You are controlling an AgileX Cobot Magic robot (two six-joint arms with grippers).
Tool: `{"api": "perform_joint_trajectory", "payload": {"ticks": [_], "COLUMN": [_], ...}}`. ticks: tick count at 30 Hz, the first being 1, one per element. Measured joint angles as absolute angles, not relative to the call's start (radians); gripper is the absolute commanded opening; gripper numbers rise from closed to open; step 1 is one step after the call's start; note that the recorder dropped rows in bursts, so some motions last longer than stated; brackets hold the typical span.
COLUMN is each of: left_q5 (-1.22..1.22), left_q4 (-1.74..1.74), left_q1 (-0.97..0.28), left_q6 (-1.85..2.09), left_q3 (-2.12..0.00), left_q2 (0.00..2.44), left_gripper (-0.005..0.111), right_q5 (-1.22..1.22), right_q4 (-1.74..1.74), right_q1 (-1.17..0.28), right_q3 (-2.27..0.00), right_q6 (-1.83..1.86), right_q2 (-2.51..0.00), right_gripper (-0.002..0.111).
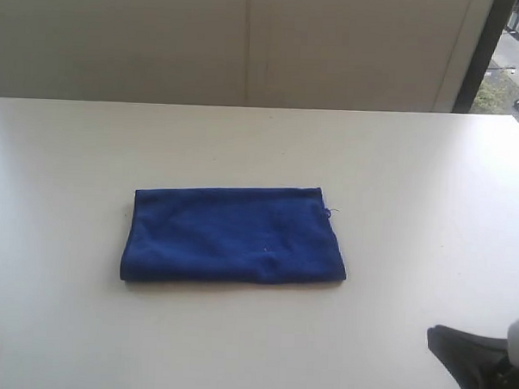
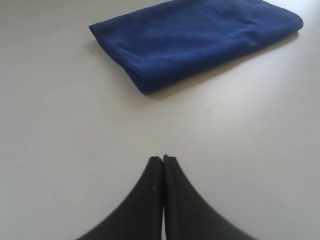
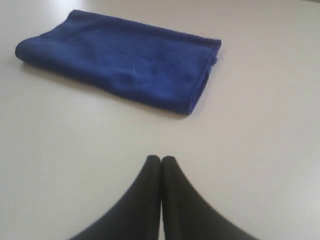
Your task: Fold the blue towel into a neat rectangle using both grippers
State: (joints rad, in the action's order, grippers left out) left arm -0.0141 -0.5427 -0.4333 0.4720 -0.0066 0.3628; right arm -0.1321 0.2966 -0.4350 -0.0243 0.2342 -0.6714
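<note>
— So, where is the blue towel (image 1: 234,235)?

— Flat around the middle of the white counter (image 1: 72,152), well clear of its far edge. It is folded into a layered rectangle, with its long sides running roughly along that far edge. A loose thread (image 1: 328,212) sticks out at its far right corner.

— And the left gripper (image 2: 163,159)?

— Clenched: its two black fingers (image 2: 150,185) are pressed together with nothing between them. It hangs over bare counter toward the near left side, apart from the towel, pointing at the towel's short left end.

— The right gripper (image 3: 161,159)?

— Clenched too, fingertips touching and holding nothing. It sits over bare counter toward the near right side, apart from the cloth, facing the end where the layered edges show.

— Does anything touch the towel?

— Only the counter beneath it.
</note>
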Motion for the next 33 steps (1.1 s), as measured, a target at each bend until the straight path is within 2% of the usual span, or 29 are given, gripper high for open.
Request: {"api": "perform_joint_trajectory", "payload": {"ticks": [33], "left_q5": [-0.013], "left_q4": [-0.551], "left_q1": [-0.433], "left_q6": [0.432], "left_q3": [-0.007], "left_q2": [0.363], "left_gripper": [0.000], "right_q5": [-0.116], "right_q4": [0.313], "right_q1": [-0.435], "right_q3": [-0.005], "right_q6": [0.158], "right_q2": [-0.655], "right_gripper": [0.000]}}
